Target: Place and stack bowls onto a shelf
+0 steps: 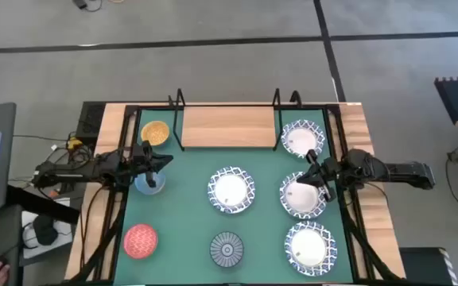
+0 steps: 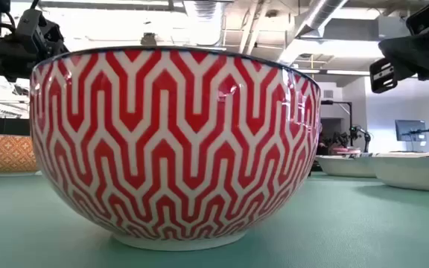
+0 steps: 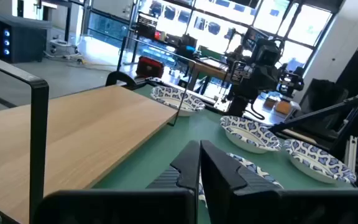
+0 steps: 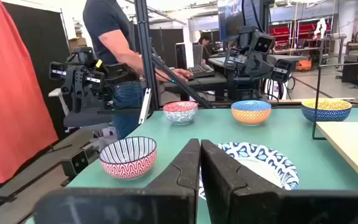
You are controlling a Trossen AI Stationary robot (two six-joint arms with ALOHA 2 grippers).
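the shelf (image 1: 227, 127) lies bare, ahead of both claws at the mat's far edge. the right gripper (image 1: 320, 181), fingers pressed together and holding nothing, hovers over a large white bowl (image 1: 302, 197). the left gripper (image 1: 159, 163), also pressed together, hangs just beside the light blue bowl (image 1: 149, 184). risk, as i judge it: descending without spreading would strike a rim and skid the bowl.

Both arms (image 1: 94, 169) dark, boxy w/ black cables; each gripper (image 4: 200, 163) has 2 flat black wedge-shaped fingers (image 3: 180, 169).
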